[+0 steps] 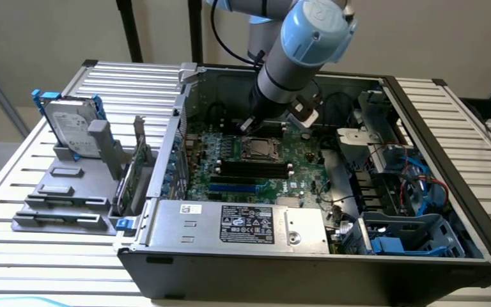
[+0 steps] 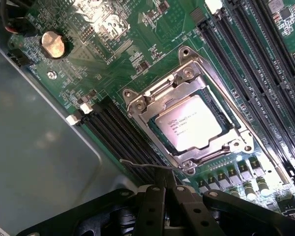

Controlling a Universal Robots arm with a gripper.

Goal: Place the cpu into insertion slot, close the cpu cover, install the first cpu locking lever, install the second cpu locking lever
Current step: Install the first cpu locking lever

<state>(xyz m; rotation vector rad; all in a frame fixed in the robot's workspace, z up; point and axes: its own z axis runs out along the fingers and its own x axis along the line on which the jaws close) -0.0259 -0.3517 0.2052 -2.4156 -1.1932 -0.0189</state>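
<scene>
2 fingers (image 2: 169, 196) pressed together, empty, just above the cpu cover (image 2: 187, 123) over the cpu (image 2: 188, 123)

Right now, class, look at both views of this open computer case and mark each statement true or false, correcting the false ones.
1. The cpu sits in the insertion slot. True.
2. The cpu cover stands raised upright. False: it lies flat around the chip.
3. The gripper is wide open. False: it is shut.
4. A hard drive stands outside the case, at the exterior view's left. True.
5. The gripper holds the cpu. False: the chip lies in the socket, apart from it.
</scene>
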